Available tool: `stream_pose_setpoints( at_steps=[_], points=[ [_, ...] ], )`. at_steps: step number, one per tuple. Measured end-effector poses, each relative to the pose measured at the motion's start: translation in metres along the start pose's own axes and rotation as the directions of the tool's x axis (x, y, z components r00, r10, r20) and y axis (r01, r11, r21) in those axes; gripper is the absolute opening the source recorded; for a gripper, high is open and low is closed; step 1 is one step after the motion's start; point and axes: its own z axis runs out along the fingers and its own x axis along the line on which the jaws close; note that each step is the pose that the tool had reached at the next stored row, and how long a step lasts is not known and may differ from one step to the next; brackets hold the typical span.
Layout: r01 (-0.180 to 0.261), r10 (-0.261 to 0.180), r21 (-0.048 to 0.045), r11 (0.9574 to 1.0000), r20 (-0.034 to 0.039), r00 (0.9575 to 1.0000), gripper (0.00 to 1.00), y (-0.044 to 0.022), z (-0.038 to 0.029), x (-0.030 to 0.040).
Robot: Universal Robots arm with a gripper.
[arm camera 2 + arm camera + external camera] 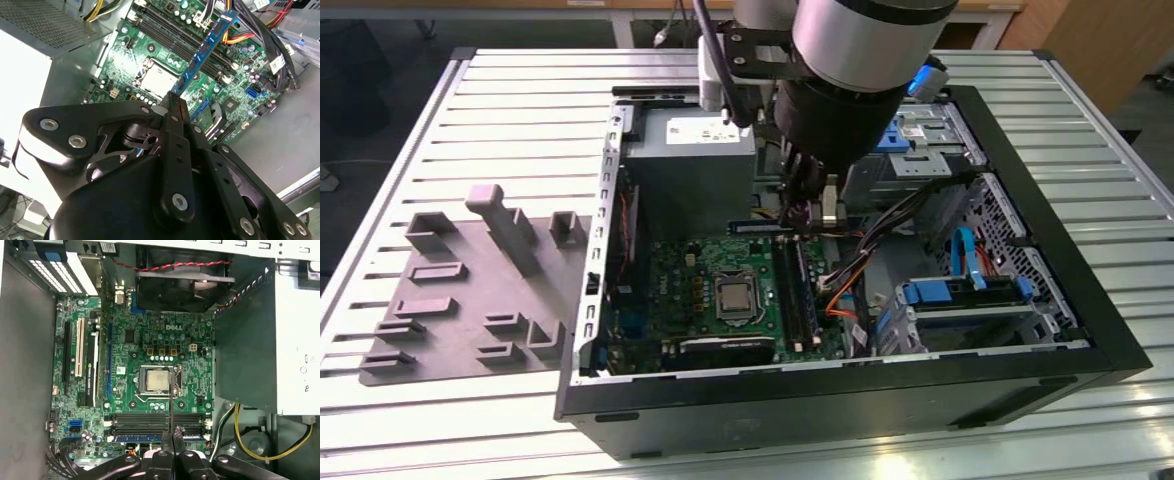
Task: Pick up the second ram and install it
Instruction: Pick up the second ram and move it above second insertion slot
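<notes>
Just short of the processor socket, on its memory-slot side, we log the gripper with jaws clamped on the middle of the second ram. In the first wrist view we see the stick edge-on, a thin dark line running from the fingertips toward the socket. In the second wrist view it reads blue, held above the black memory slots and crosswise to them, not in a slot. Beyond the socket we note the black fan. Beside the socket stands the grey power-supply box.
</notes>
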Motion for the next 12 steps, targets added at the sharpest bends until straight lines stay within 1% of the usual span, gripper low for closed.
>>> stream_pose_setpoints(
  at_steps=[3, 7, 10, 12],
  points=[
    [0.0, 0.0, -0.0008, 1.0, -0.0001, 1.0, 0.12, -0.0022, 0.0023, 0.0003],
    [0.0, 0.0, -0.0011, 1.0, -0.0003, 1.0, 0.12, -0.0025, 0.0049, 0.0005],
    [0.0, 0.0, -0.001, 1.0, 0.0001, 1.0, 0.12, -0.0013, 0.0064, 0.0007],
    [0.0, 0.0, -0.001, 1.0, 0.0, 1.0, 0.12, 0.0009, 0.0078, 0.0008]
  ],
)
